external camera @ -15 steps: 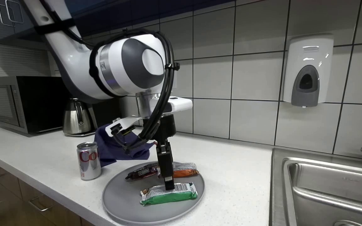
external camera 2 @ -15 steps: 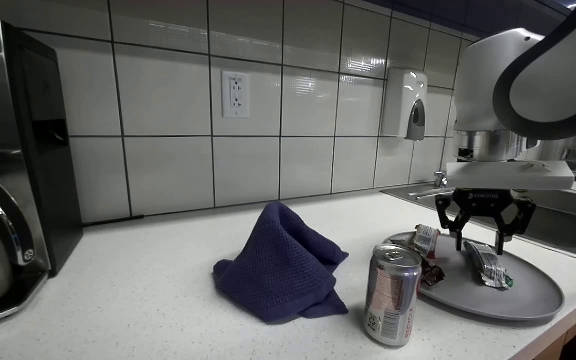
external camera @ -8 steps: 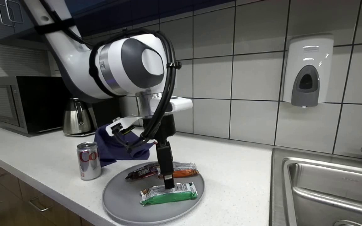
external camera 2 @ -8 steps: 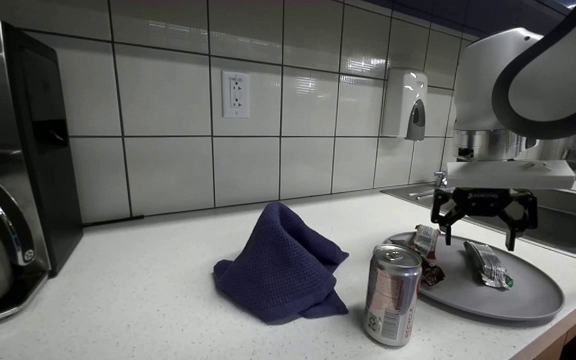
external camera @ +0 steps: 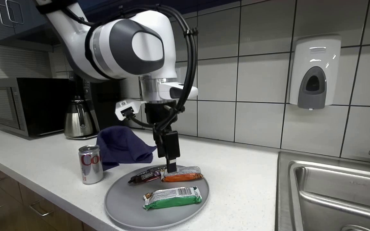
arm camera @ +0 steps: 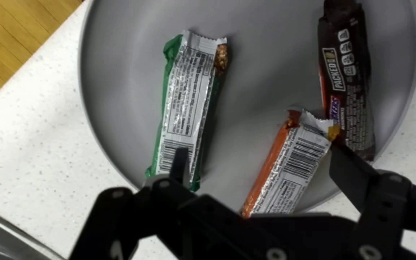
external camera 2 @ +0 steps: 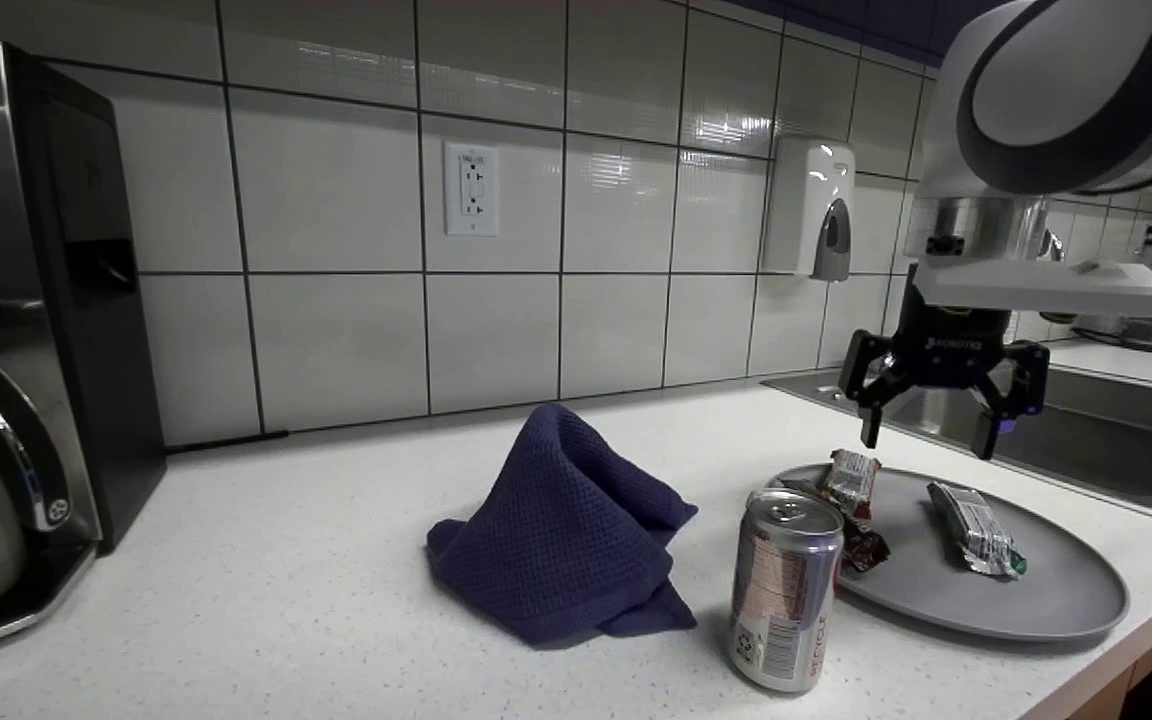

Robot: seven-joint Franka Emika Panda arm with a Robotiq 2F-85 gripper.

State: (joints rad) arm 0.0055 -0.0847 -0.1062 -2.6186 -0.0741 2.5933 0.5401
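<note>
The black two-jawed claw [external camera 2: 927,446] is in the released condition: its jaws stand wide apart, positioned above a round, flat, matte grey plate [external camera: 130,205]. In the wrist view, one jaw tip overlaps the barcode end of the oblong silver-and-green foil-wrapped bar [arm camera: 182,104]; in both exterior views, the jaws are clear of this bar. The oblong silver-and-orange foil-wrapped bar [arm camera: 291,169] lies between the jaws as seen from the wrist, with one end against or just beside the oblong dark brown wrapped bar [arm camera: 349,65]. All three bars rest on the plate.

The plate sits on a white speckled bench [external camera: 236,192]. A cylindrical silver metal can [external camera: 90,165] with red lettering stands upright near the plate rim. A rumpled dark blue cloth [external camera 2: 556,540] lies just beside the can. A rectangular stainless-steel sink [external camera: 339,183] is set into the bench, apart from the plate.
</note>
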